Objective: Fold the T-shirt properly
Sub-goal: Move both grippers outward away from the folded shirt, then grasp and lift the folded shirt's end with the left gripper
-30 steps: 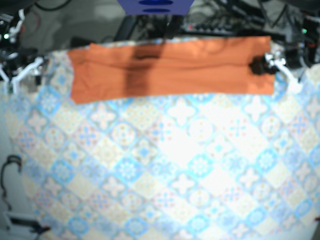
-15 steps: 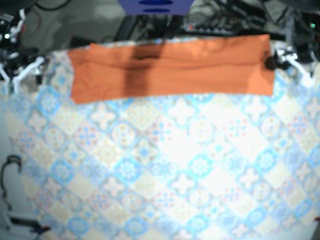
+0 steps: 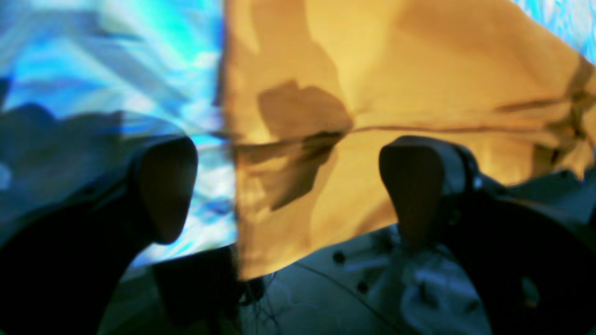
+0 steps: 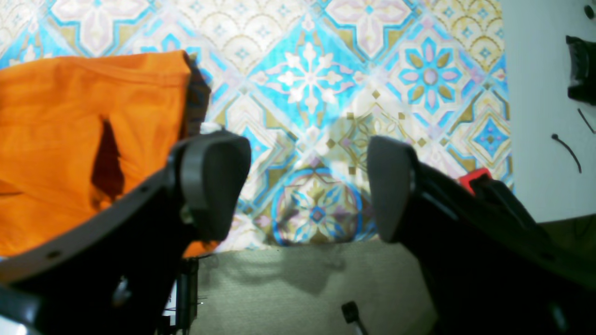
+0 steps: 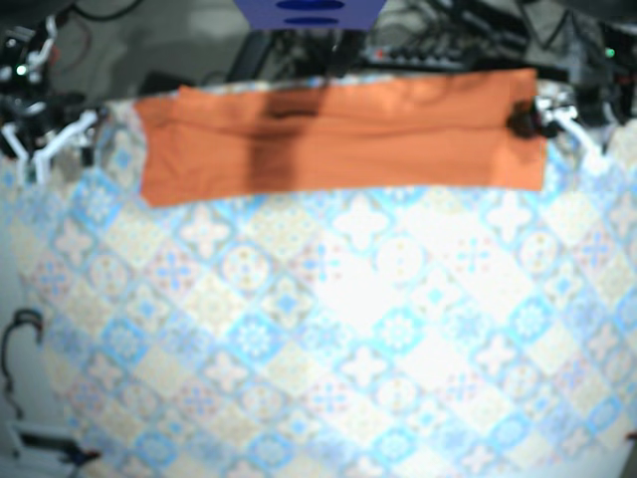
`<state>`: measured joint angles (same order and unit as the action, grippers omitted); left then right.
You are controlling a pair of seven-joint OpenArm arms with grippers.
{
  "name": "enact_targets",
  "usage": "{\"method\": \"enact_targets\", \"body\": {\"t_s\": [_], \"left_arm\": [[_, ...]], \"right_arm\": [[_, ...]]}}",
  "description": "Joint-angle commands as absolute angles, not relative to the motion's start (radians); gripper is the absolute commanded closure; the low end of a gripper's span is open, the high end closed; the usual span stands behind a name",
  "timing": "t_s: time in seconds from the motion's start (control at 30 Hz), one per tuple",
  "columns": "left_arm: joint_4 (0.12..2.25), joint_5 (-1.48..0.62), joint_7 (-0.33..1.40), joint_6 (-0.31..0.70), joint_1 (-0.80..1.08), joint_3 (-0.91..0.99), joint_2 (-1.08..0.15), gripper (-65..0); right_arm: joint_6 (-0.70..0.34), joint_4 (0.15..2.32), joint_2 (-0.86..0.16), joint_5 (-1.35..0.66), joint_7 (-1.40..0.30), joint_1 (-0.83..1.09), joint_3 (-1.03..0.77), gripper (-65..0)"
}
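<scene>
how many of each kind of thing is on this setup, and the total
T-shirt, orange: 1
tablecloth, patterned: 1
grippers, both open: 2, the left gripper and the right gripper
total: 4

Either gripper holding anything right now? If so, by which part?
Nothing held. Left gripper and right gripper are both open; the T-shirt edge shows between the left fingers, unclamped.
</scene>
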<state>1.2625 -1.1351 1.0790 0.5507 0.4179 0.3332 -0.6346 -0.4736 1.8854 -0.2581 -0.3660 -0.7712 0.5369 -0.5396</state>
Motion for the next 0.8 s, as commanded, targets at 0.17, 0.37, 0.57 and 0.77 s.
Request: {"method": "enact_targets", "body": {"t_s": [0.17, 0.37, 0.57, 0.77], "left_arm": [[1.274, -1.156, 1.113, 0.581, 0.384, 0.334, -0.627, -65.0], [1.274, -1.156, 1.122, 0.581, 0.381, 0.335, -0.624, -65.0], [1.274, -1.152, 1.124, 0.581, 0.389, 0.374, -0.631, -65.0], [1.273, -1.155, 1.124, 0.582, 0.424, 0.415, -0.657, -65.0]], "right_arm": [[-0.472, 1.919, -0.275, -0.3, -0.75, 0.538, -0.544, -42.3], [-0.472, 1.919, -0.275, -0.298, -0.75, 0.538, -0.544, -42.3], [-0.472, 1.919, -0.275, -0.298, -0.75, 0.538, -0.544, -42.3], [-0.472, 1.919, -0.275, -0.298, -0.75, 0.536, -0.544, -42.3]]}}
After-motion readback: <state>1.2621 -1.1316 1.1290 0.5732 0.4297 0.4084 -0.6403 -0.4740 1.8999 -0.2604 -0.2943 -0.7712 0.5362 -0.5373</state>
